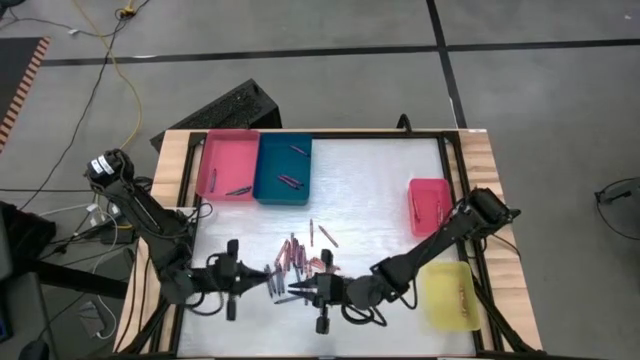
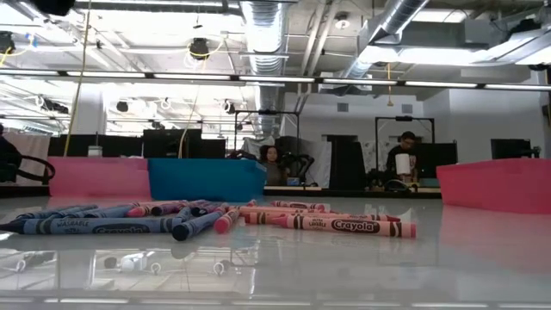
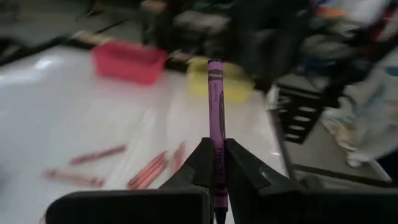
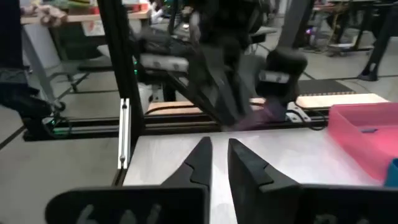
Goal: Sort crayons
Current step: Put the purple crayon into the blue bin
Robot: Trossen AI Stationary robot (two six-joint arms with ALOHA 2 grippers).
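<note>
We look down on the table (image 1: 370, 180), pale and shiny, with wooden edges left and right. At the upper left of the high view a pink tray (image 1: 228, 165) and a blue tray (image 1: 283, 168) stand side by side, each with a crayon or two inside. At the right edge sit a small red tray (image 1: 430, 203) and, below it, a yellow tray (image 1: 448, 295).

Both arms reach in from the left and right sides and meet near the bottom centre. The left gripper (image 1: 268, 281) is clamped on a purple crayon (image 3: 215, 106); the left wrist view shows the stick standing straight out from between the closed fingers. The right gripper (image 1: 308, 290) faces it from the right, just beside it. In the right wrist view its fingers (image 4: 196, 163) stand a narrow gap apart with nothing between them.

The crayons (image 1: 300, 258) lie in a loose heap at the lower middle of the table, just above the two grippers, red, pink and grey-blue mixed; a few strays lie a little higher.

We judge the step in hand to be a single crayon lifted clear of the heap, perhaps for passing between arms. The next move calls for passing the purple stick to the right gripper without dropping it or brushing the heap.
</note>
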